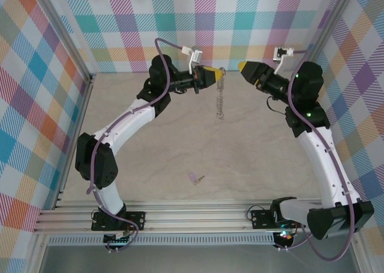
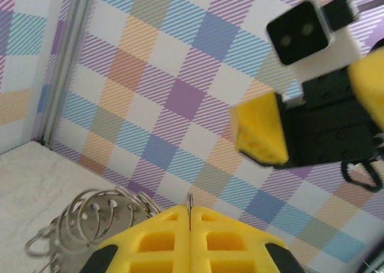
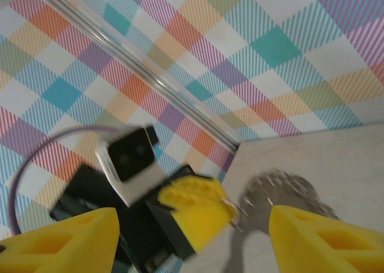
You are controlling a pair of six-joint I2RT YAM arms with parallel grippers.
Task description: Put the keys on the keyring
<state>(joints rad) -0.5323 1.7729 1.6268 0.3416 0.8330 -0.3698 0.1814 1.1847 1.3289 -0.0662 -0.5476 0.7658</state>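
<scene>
Above the pale surface I see my left hand pinching the keyring, right hand open, key lying near.

Both arms reach forward, raised. Left gripper pinches the keyring (jaws closed); right gripper gapes opposite.

The top view is bright and even, with the light coming from above; the table carries only faint, soft shadows under the arms. In the left wrist view my near yellow fingers are fairly sharp, but the right gripper at the far right is blurred. The right wrist view is soft everywhere: the left gripper and the keyring look smeared.
</scene>
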